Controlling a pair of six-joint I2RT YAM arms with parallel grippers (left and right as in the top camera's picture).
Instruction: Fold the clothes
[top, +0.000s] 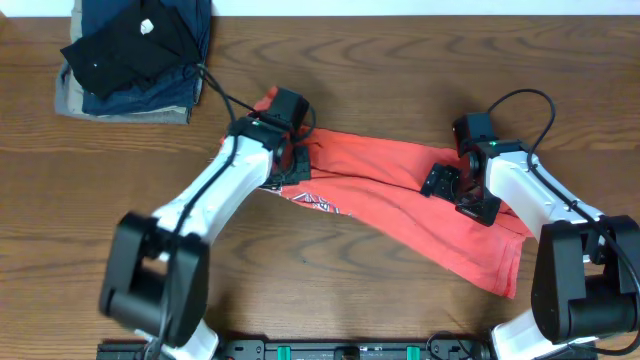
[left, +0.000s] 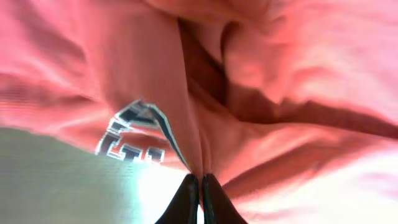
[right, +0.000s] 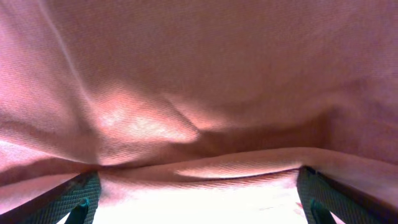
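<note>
The clothes (top: 400, 195), an orange-red T-shirt, lie crumpled in a long band across the middle of the table. My left gripper (top: 290, 165) sits on the shirt's left end. In the left wrist view that gripper (left: 200, 186) is shut, pinching a thin fold of the clothes (left: 280, 74) beside the navy-and-white lettering (left: 134, 134). My right gripper (top: 460, 195) rests on the shirt's right part. In the right wrist view it (right: 199, 199) stands open, its black fingers (right: 81, 193) wide apart with a ridge of the clothes (right: 205, 93) lying between them.
A stack of folded dark and grey garments (top: 135, 60) sits at the back left corner. Bare wooden table (top: 400, 70) shows behind the shirt and in front of it. The arm bases stand at the front edge.
</note>
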